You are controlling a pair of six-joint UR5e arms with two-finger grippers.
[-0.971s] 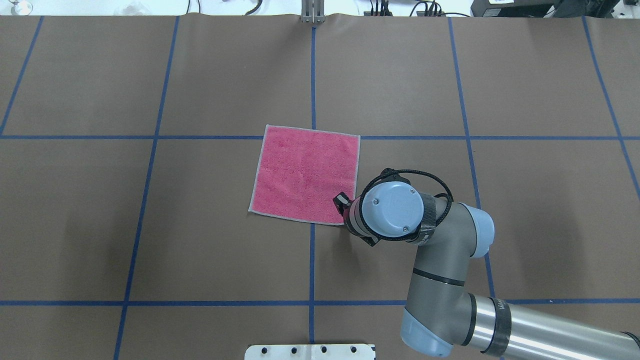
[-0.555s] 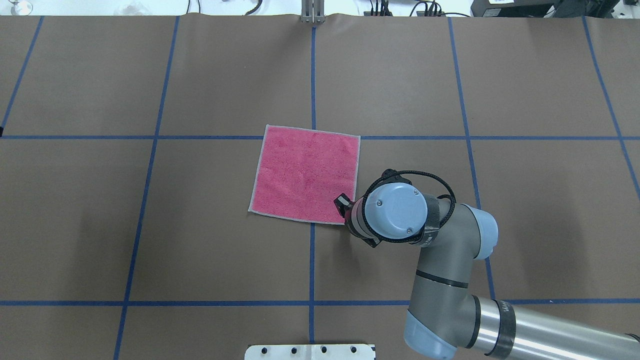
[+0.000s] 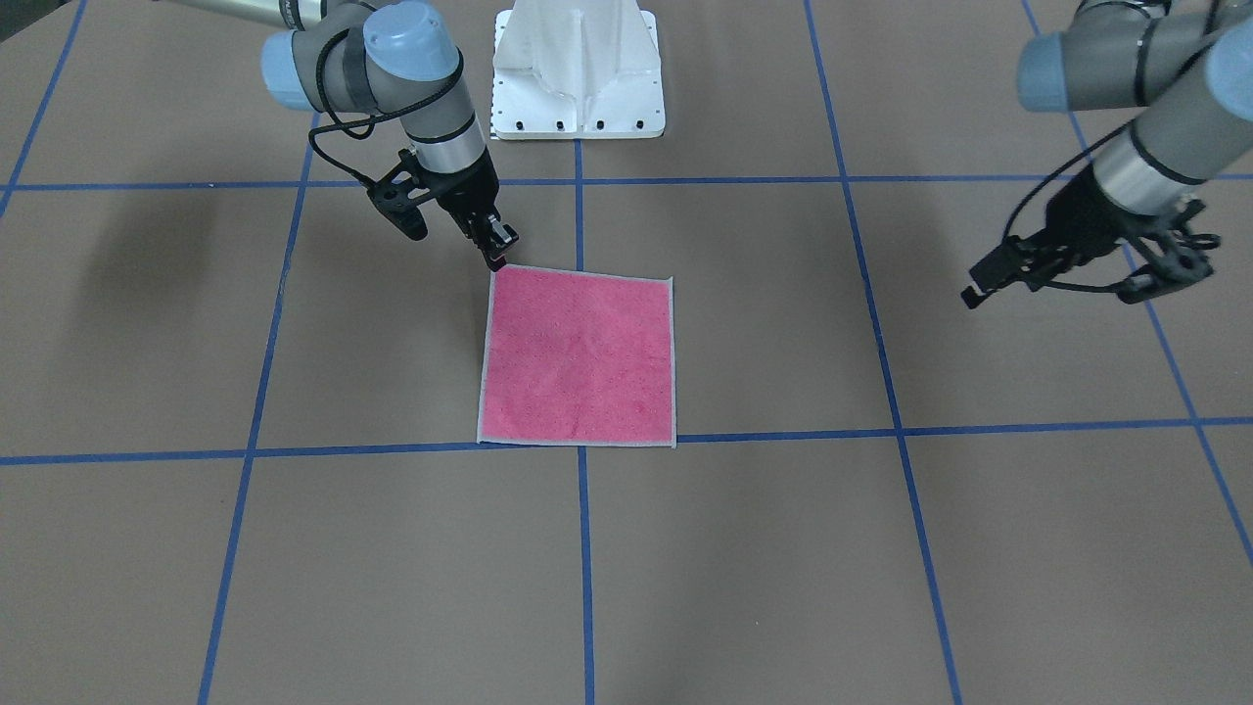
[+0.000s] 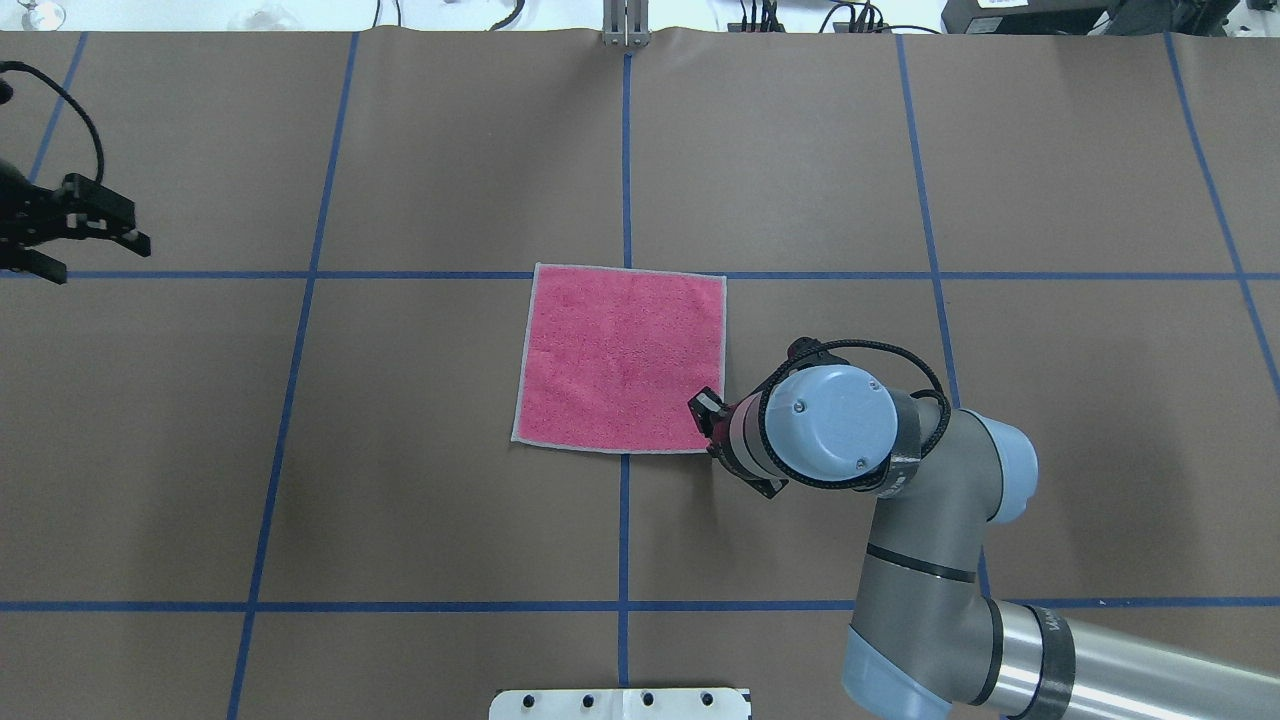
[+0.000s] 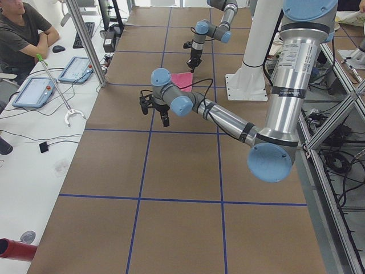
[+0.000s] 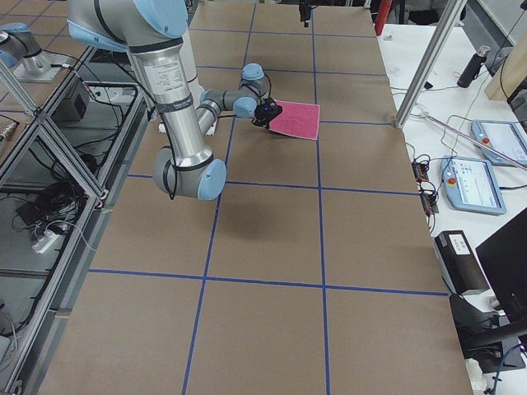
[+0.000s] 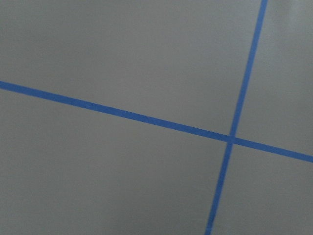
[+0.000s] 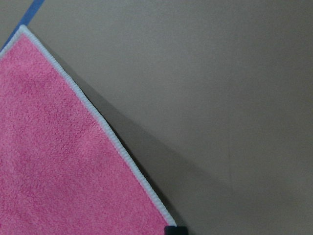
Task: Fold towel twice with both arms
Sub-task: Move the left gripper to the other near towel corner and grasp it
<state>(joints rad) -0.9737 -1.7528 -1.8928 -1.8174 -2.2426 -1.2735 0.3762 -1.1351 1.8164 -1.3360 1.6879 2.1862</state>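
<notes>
The towel (image 4: pixel 620 360) lies flat and unfolded, pink side up, at the middle of the counter (image 4: pixel 400 480). The right arm (image 4: pixel 920 570) reaches down low so that the right gripper (image 3: pixel 496 253) appears to pinch the towel's robot-side corner, likely to lift it. The left arm (image 3: pixel 1145 147) hangs well apart. The left gripper (image 3: pixel 1055 286) is spread wide, probably bound for the other robot-side corner.
</notes>
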